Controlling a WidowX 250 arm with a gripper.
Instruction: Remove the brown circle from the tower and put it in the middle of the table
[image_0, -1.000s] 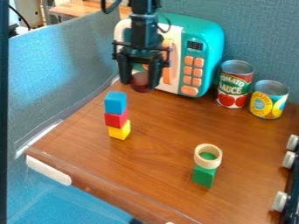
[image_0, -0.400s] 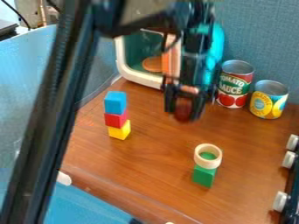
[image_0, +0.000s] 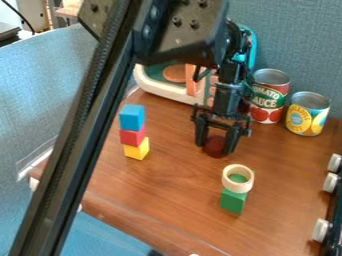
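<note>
Wooden table (image_0: 167, 185), arm (image_0: 87, 120) across it from the top edge down to the lower left. Gripper (image_0: 215, 147) hangs over the right-of-centre part, pointing at 6 o'clock. Jaws part-spread, one on each side of a dark reddish-brown round piece (image_0: 214, 147); looks pinched, contact on both sides can't be confirmed. Taking this as the brown circle: it's off any tower, between the fingertips. Gap to the tabletop, if any: cannot tell.

Block tower (image_0: 133, 135), blue on red on yellow, at 9 to 10 o'clock from the jaws, well apart. Green block (image_0: 234, 201) at 5 to 6 o'clock, tan ring (image_0: 237, 188) on top, nearest obstacle.

Key relation: piece already in line with the jaws, no reach sideways needed. Round, so no long axis to match; jaw line runs roughly 9 to 3, dipping toward 4. Middle of table probably a short way at 6 to 7 o'clock. Next: ease that way, lower, spread. Drifting to 5 could knock the ring; early release might let the piece roll.
</note>
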